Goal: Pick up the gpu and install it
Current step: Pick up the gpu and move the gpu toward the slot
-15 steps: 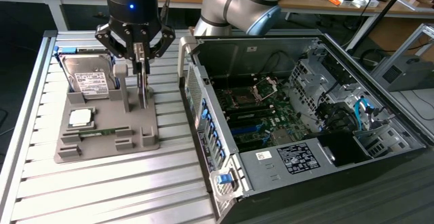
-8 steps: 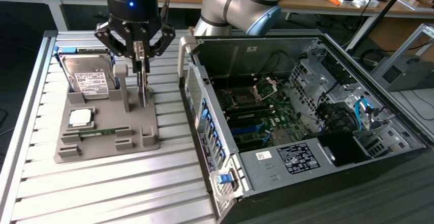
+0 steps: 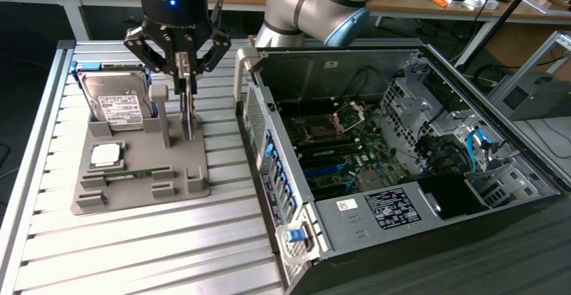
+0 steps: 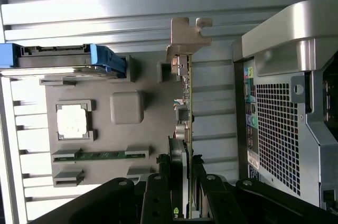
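Observation:
The gpu (image 3: 189, 118) stands on edge in the grey holder tray (image 3: 192, 182), a thin green card with a silvery end bracket (image 4: 185, 39). My gripper (image 3: 184, 84) hangs straight above it. In the wrist view the card (image 4: 186, 102) runs edge-on between my two black fingers (image 4: 158, 195), which press on either side of its dark cooler. The gripper (image 4: 181, 184) is shut on the gpu. The card's lower edge sits at the holder; I cannot tell whether it has lifted clear.
A silver hard drive (image 3: 120, 101) in a blue carrier (image 4: 63, 57), a processor chip (image 3: 105, 154) and a memory stick (image 3: 134, 173) share the holder. The open computer case (image 3: 402, 141) lies close on the exterior view's right, its rear panel (image 4: 285, 118) near the card. The table top is slatted aluminium.

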Motion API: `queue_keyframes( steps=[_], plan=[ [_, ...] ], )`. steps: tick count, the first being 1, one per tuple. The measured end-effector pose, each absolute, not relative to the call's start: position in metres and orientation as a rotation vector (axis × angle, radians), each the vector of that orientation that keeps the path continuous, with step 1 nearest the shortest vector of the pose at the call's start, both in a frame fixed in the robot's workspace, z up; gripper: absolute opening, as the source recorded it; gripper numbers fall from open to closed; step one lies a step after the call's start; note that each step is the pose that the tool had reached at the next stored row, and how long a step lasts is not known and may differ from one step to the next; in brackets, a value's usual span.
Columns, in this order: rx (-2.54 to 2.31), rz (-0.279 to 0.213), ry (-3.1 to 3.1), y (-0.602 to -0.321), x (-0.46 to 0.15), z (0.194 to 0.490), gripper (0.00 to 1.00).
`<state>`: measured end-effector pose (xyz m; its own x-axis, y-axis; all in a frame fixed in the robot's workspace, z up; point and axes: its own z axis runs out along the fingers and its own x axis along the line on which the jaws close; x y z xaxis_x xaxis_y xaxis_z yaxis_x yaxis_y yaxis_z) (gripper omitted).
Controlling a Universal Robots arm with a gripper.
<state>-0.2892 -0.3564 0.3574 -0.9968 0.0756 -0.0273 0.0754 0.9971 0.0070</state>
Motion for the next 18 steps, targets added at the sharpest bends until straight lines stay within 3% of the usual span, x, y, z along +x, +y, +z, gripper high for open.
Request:
queue_keyframes(
  steps=[18],
  plan=[
    [0.118, 0.009, 3.112, -0.356, -0.289, 0.368, 0.27]
  ],
)
